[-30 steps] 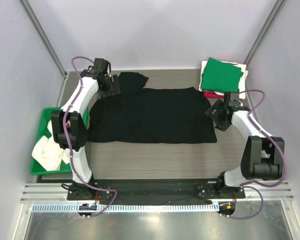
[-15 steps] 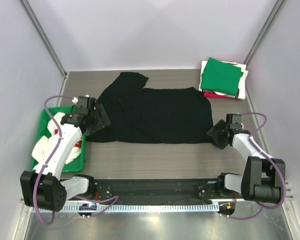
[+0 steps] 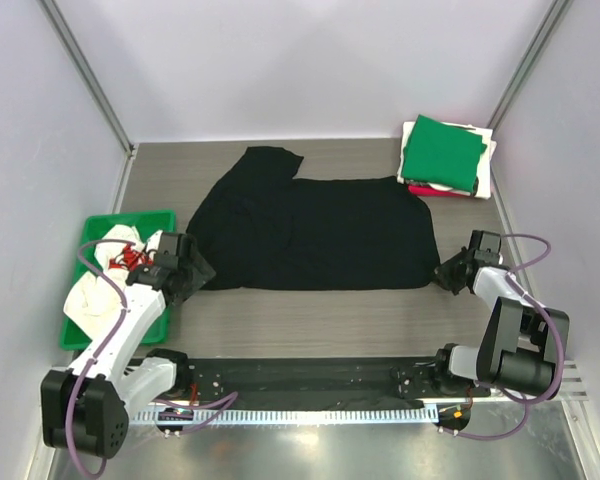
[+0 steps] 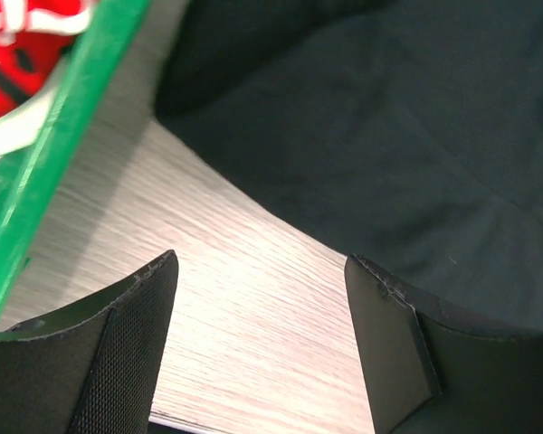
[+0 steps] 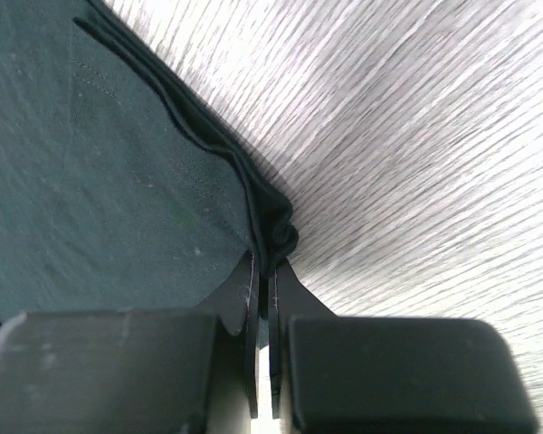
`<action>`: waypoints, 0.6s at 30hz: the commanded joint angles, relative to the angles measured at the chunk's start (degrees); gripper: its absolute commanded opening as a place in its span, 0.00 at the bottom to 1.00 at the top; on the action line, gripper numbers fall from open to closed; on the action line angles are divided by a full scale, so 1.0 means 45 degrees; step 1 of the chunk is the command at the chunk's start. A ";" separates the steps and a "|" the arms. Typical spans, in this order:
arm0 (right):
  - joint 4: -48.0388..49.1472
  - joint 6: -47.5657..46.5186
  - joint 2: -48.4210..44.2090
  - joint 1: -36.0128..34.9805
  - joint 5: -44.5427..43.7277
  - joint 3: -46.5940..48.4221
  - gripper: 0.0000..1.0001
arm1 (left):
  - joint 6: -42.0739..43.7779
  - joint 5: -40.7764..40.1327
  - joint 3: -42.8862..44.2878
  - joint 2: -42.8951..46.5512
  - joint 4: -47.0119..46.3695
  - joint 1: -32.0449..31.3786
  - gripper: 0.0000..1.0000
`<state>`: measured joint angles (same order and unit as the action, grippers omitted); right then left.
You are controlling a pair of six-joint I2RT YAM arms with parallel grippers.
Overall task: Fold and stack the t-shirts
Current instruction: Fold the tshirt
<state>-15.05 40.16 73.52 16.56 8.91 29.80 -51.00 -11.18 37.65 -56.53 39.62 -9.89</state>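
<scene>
The black shirt (image 3: 315, 230) lies spread flat across the middle of the worktop (image 3: 320, 320). Its long axis runs left to right, and one sleeve pokes out toward the far left. My right tool (image 3: 448, 276) is at the shirt's near right corner, pressed together on a bunched fold of the hem. My left tool (image 3: 183, 270) sits just off the near left corner with its fingers spread and nothing between them.

The next move, as I judge it, turns on that left corner. The cloth lies just ahead of my left tool and a little to its right, so it has to nose forward onto the hem before I can lift both near corners together.

The overhead view gives me the whole layout but not how my fingers stand. My right wrist view shows the layered hem nipped between the tips. My left wrist view shows only bare wood in the gap, the shirt's edge running slantwise beyond it, and the wall of the green tray (image 3: 130, 216) close on the left.

The folded pile sits at the far right corner with a green shirt (image 3: 440, 150) on top. It is nearer my right arm.
</scene>
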 commanded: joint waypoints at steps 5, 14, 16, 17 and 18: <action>-0.0211 -0.0624 -0.0243 0.0480 0.0090 -0.0080 0.01 | -0.1302 -0.0894 -0.1139 -0.0736 -0.1535 0.0049 0.69; -0.0522 -0.0819 -0.0243 0.1164 0.0578 -0.0138 0.01 | -0.0991 -0.2123 -0.1394 -0.1908 -0.3780 0.0050 0.63; -0.0718 -0.0878 -0.0321 0.1262 0.0599 -0.0158 0.01 | -0.0796 -0.2222 -0.1161 -0.2669 -0.4037 0.0050 0.55; -0.0815 -0.0878 -0.0379 0.1320 0.0580 -0.0177 0.01 | -0.0756 -0.2223 -0.1063 -0.2962 -0.4115 0.0049 0.48; -0.0990 -0.0917 -0.0457 0.1437 0.0541 -0.0197 0.01 | -0.0620 -0.2184 -0.0984 -0.3158 -0.4174 0.0069 0.40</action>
<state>-16.49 37.58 73.36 21.82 11.97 29.65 -55.13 -18.00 31.09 -68.64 25.69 -9.87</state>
